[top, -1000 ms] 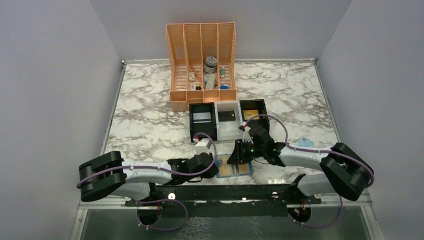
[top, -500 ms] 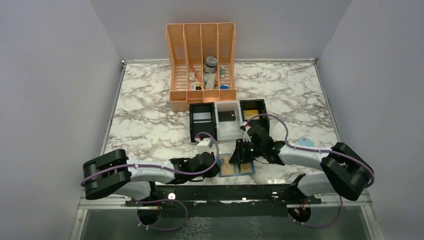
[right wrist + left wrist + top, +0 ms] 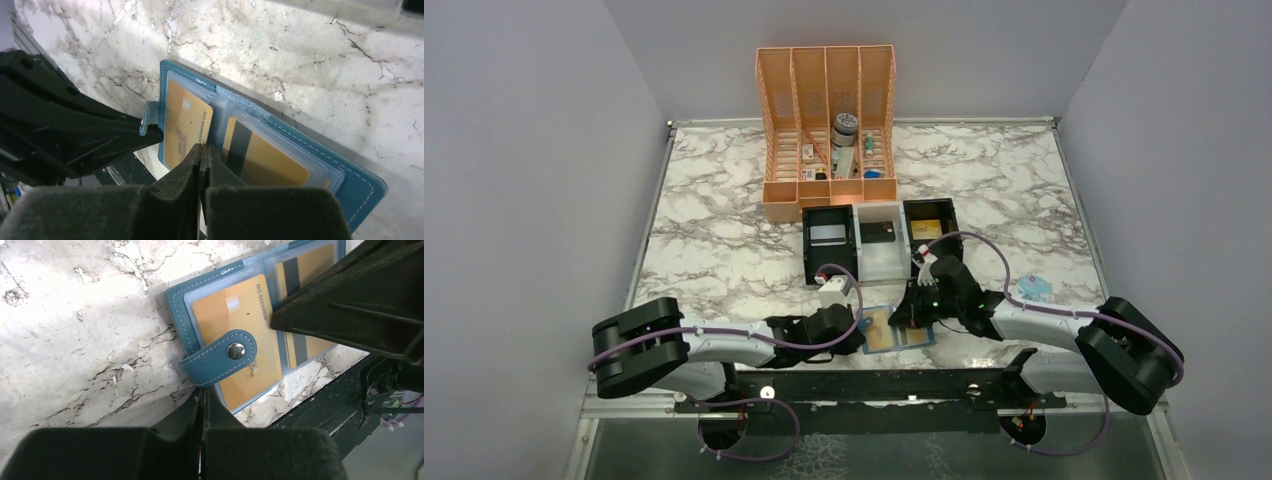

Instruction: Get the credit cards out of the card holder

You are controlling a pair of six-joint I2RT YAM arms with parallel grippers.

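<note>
The blue card holder (image 3: pixel 921 338) (image 3: pixel 177 315) (image 3: pixel 350 185) lies open near the table's front edge. A gold credit card (image 3: pixel 225 315) (image 3: pixel 182 125) shows in its left pocket and another (image 3: pixel 312 265) (image 3: pixel 270 160), with a black stripe, in the right. My left gripper (image 3: pixel 859 335) (image 3: pixel 202 392) (image 3: pixel 157 132) is shut at the holder's left edge, on the root of the snap tab (image 3: pixel 220 360). My right gripper (image 3: pixel 904 318) (image 3: pixel 202 147) (image 3: pixel 272 322) is shut, with its tips down on the fold between the two pockets. Nothing shows between them.
Behind the holder stands a black-and-white three-compartment tray (image 3: pixel 858 250) with a silver card (image 3: pixel 829 235), a dark card (image 3: pixel 879 232) and a gold card (image 3: pixel 926 229). An orange organiser (image 3: pixel 828 130) is farther back. A pale blue packet (image 3: pixel 1032 288) lies right. The black base rail (image 3: pixel 874 385) runs close in front.
Both grippers have closed. The right gripper has shifted slightly right onto the holder's fold. The left gripper has edged in at the tab.
</note>
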